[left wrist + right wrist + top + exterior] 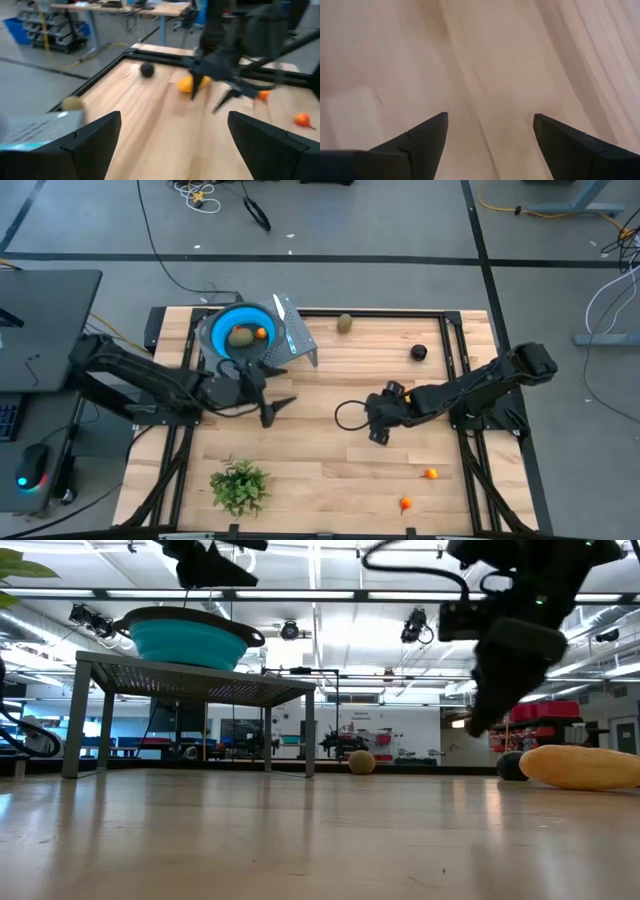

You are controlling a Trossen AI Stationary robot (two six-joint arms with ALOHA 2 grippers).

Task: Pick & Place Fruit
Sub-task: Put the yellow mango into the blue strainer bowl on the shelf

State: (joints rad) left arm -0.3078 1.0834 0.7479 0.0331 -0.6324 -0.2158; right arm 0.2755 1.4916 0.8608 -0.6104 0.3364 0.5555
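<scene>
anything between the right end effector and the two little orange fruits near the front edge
Nothing: in the high view only bare wood separates the open right end effector from the two orange fruits.

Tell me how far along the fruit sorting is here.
Done: two fruits, olive-brown and orange, sit in the blue bowl. In hand: nothing; left end effector and right end effector are both open and empty. Left: olive oval, dark ball, large yellow fruit, two small orange pieces on the table.

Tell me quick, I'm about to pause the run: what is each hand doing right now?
Left hand: open, holding nothing, beside the blue bowl.
Right hand: open, holding nothing, over bare table.
</scene>
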